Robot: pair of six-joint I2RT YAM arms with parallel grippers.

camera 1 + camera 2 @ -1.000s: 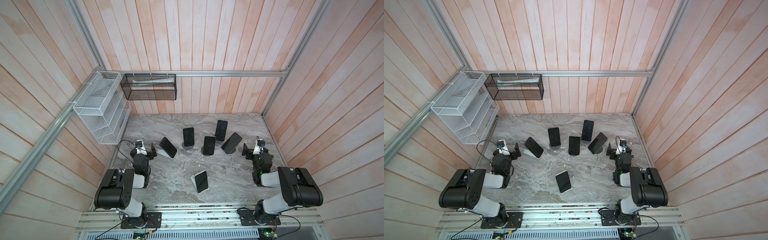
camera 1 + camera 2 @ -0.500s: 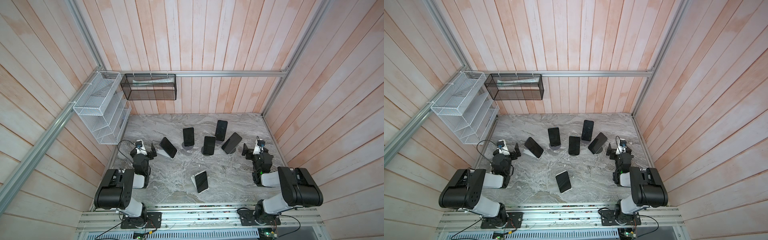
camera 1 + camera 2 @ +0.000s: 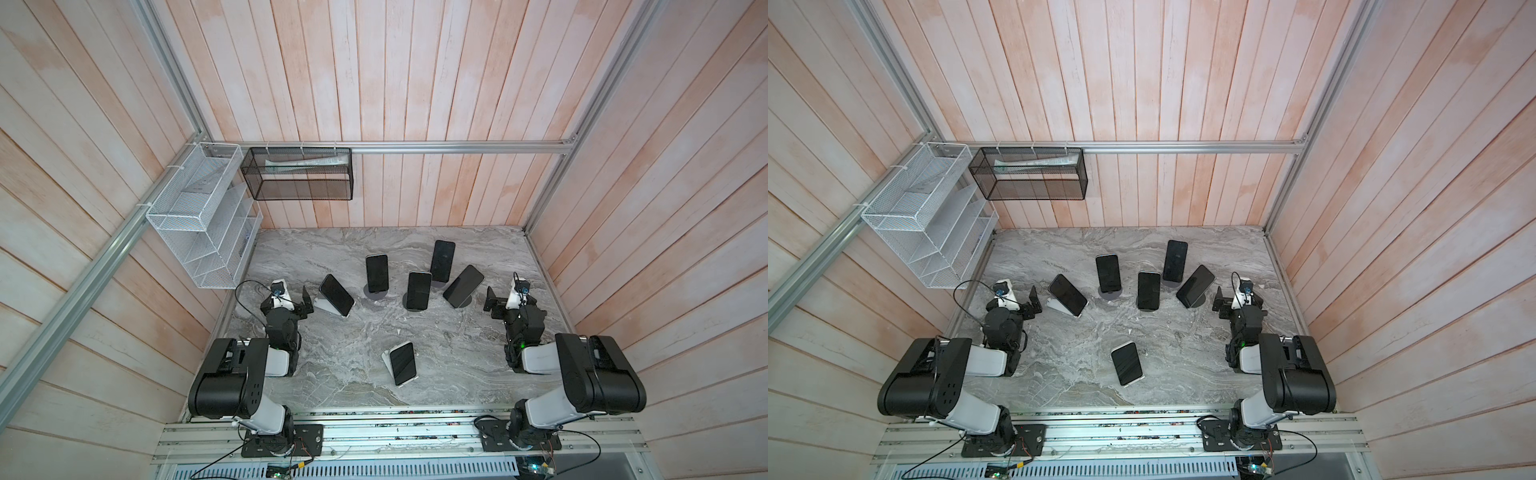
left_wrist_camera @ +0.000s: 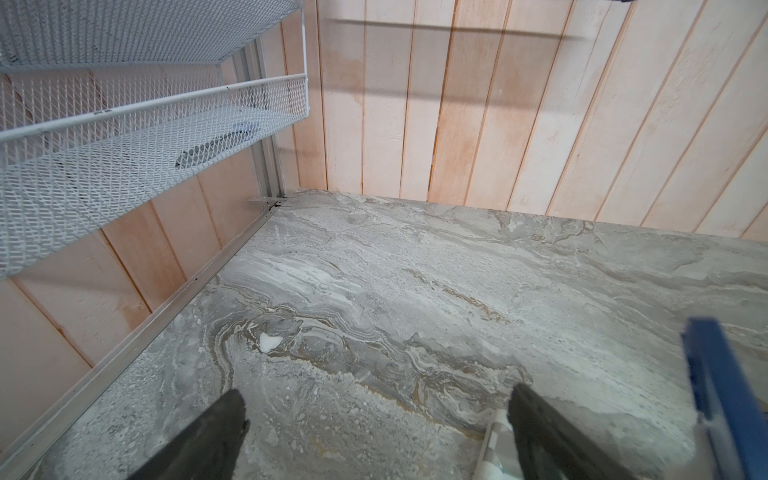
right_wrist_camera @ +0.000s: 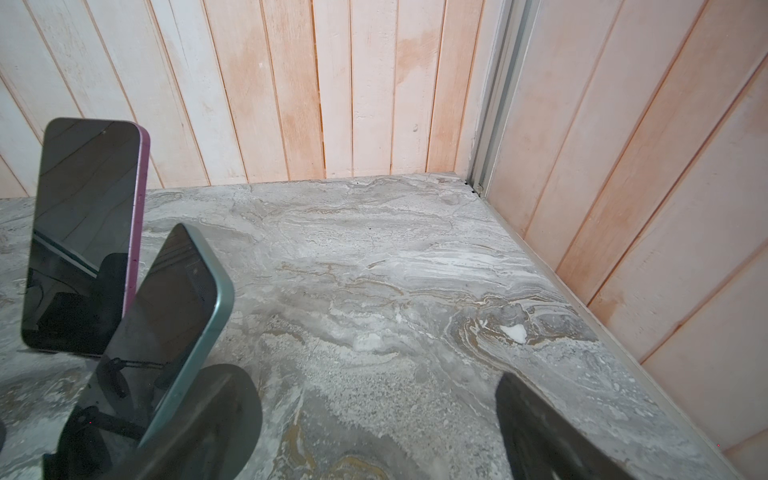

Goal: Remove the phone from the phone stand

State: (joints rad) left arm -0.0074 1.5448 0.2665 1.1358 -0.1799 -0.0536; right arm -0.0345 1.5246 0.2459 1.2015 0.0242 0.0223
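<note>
Table: grey marble-look table (image 3: pixel 353 332), plank walls on three sides.
Phones: six, screens dark, each leaning on its own stand; five in an arc across the middle, toward the rear edge.
Front phone (image 3: pixel 402 363): alone near the front edge, on a white stand.
Blue-edged phone (image 4: pixel 723 399): toward the left edge, just beside the left gripper (image 4: pixel 378 399).
Teal-edged phone (image 5: pixel 174 316): toward the right edge, beside the right gripper (image 5: pixel 370 386); pink-edged phone (image 5: pixel 83 232) behind it.
Left gripper: jaws wide, holding nothing.
Right gripper: jaws wide, holding nothing.
Black mesh basket (image 3: pixel 299 195): on the rear wall, holds a white tube (image 3: pixel 303 163); print too small to read.
White mesh rack (image 3: pixel 195 232): by the rear left corner; a dark flat item (image 4: pixel 208 149) on one tier.
</note>
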